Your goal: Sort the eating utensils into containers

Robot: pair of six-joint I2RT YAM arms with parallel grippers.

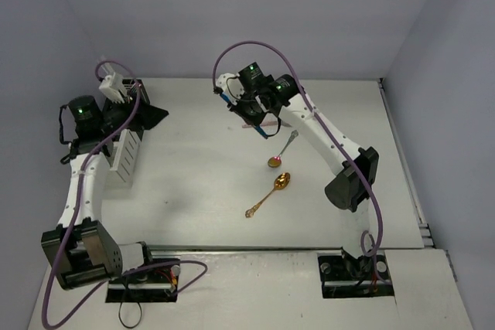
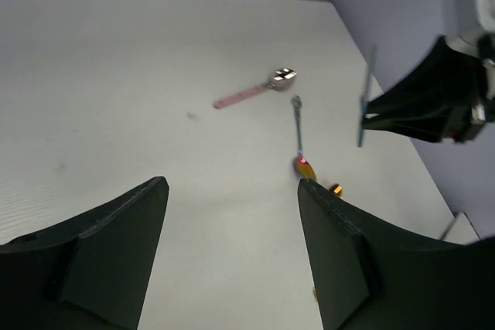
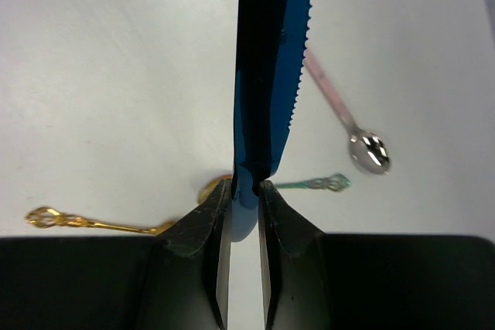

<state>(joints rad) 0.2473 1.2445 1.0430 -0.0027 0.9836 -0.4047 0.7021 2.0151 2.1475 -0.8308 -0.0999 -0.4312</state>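
**A:** What lies closest to the bases?

**B:** A gold spoon, loose on the table. Just past it is a green-handled spoon. About level with that, far over on the left, stands the white caddy, with a black container just behind it. The left arm hangs beside it, and the left gripper is spread wide with nothing in it.

**A:** And farther back?

**B:** A pink-handled spoon lies flat on the table. Above that spot, the right gripper is pinched tight partway along a blue knife. The knife is clear of the table and its toothed edge runs straight out from the fingers.

**A:** So the job in hand is carrying it to a container?

**B:** By way of the left gripper, that's my reading. The grip is partway along the knife, so the free lengths can swing. I'd move slowly and avoid sharp wrist turns.

**A:** Anything in the way?

**B:** Not the left arm, I think. It sits right by the caddy, so it should come over and take the knife from the right gripper.

**A:** And the drop?

**B:** Point the knife straight down over an opening and lower it until the tip is well inside the walls. Only then part the fingers. A release from high up could bounce the knife off the rim or tip the light caddy over.
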